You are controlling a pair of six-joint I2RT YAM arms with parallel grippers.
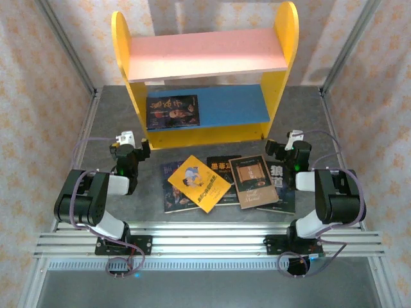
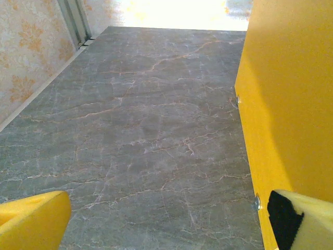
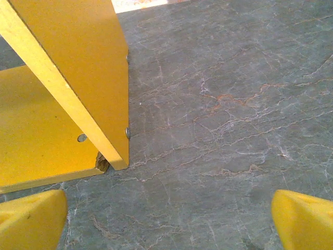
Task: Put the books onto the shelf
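The shelf stands at the back of the table, with yellow side panels, a pink upper board and a blue lower board. One dark book lies on the blue board at its left end. Several books lie fanned on the table in front: a yellow cover and a brown cover on top of dark ones. My left gripper is open over bare table beside the shelf's left panel. My right gripper is open by the shelf's right front corner. Both are empty.
The grey marbled table is fenced by metal posts and patterned walls on the left and right. An aluminium rail runs along the near edge where the arm bases are bolted. Bare table lies on each side of the shelf.
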